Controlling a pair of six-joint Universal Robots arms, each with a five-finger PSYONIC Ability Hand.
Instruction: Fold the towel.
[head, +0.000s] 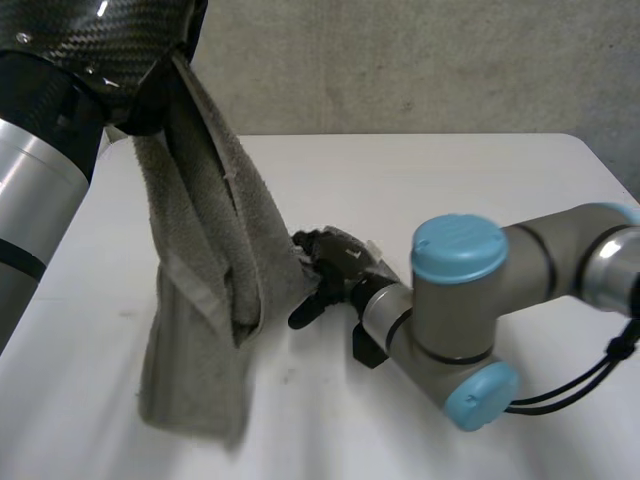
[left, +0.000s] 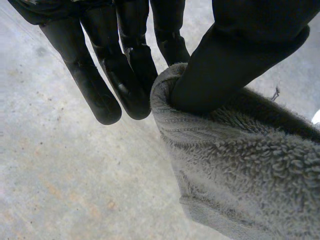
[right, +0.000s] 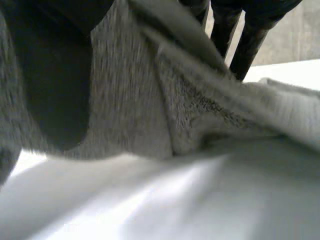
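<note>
While the left hand (left: 235, 60) hangs high, thumb pinching against straight fingers the top of the grey towel (head: 200, 300), the cloth's lower end reaches the white table (head: 420, 190); the right hand (head: 335, 262) nips its side edge between thumb and fingers.

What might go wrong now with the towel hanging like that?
The towel hangs from the left hand, pinched at an edge by the thumb, fingers straight beside it; it may slip out. The right hand is at the towel's hanging side; a sideways pull there might tug it free. The cloth hangs bunched in long creases, its lower end on the table, so it may lie down crooked.
</note>
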